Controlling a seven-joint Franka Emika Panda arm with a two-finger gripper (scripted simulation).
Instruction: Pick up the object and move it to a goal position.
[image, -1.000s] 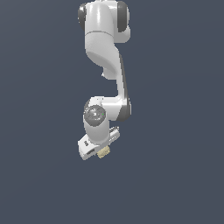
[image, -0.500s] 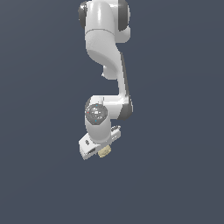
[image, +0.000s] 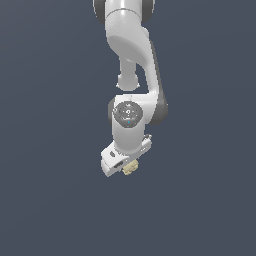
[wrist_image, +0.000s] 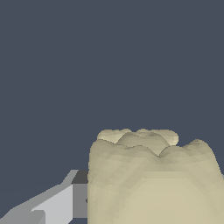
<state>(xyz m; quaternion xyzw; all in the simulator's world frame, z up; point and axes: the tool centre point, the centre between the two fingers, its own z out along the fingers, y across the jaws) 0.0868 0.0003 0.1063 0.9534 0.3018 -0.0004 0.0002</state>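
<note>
The object is a small pale tan lumpy block (image: 130, 168), held at the tip of my white gripper (image: 127, 168) in the exterior view. The gripper hangs below the arm's wrist, tilted toward the exterior view's left. In the wrist view the block (wrist_image: 151, 179) fills much of the picture, with one grey fingertip (wrist_image: 79, 199) pressed against its side. The other finger is hidden behind the block. The jaws are shut on the block. No goal marker shows in either view.
The white arm (image: 132, 55) reaches down from the top of the exterior view. Around it is only a plain dark blue-grey background; no table, edge or other object shows.
The arm and gripper have shifted slightly toward the exterior view's right and a little up, with the block still held.
</note>
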